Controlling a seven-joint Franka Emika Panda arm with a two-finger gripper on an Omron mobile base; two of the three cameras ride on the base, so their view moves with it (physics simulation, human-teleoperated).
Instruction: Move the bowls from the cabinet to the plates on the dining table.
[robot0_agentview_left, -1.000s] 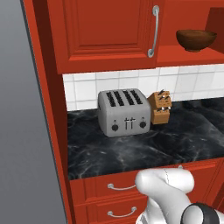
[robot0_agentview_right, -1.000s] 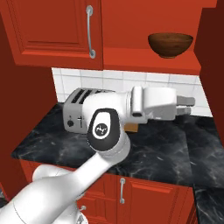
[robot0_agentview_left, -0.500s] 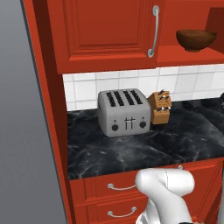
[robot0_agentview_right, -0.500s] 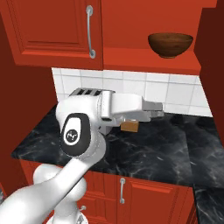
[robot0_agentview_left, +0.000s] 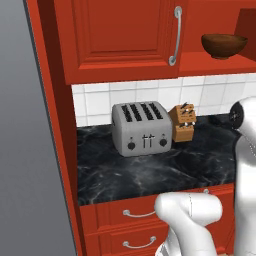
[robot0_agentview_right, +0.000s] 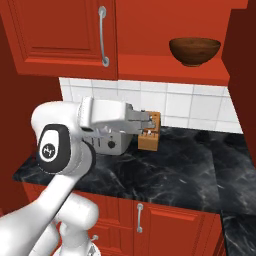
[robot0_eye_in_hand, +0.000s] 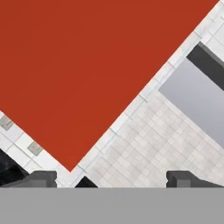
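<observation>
The brown bowl (robot0_agentview_right: 194, 51) sat near the open shelf's front edge in the cabinet (robot0_agentview_right: 65, 35), clear space around it. The gripper (robot0_agentview_right: 150, 121), jaws wide and empty, hovered below over the counter (robot0_agentview_right: 175, 170).

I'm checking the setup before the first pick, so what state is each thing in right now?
brown bowl: upright on the open cabinet shelf, untouched
cabinet door: shut
toaster: upright on the counter, slots empty
knife block: upright beside the toaster, knives in it
drawers: shut
pincer: open, holding nothing, in front of the knife block
</observation>
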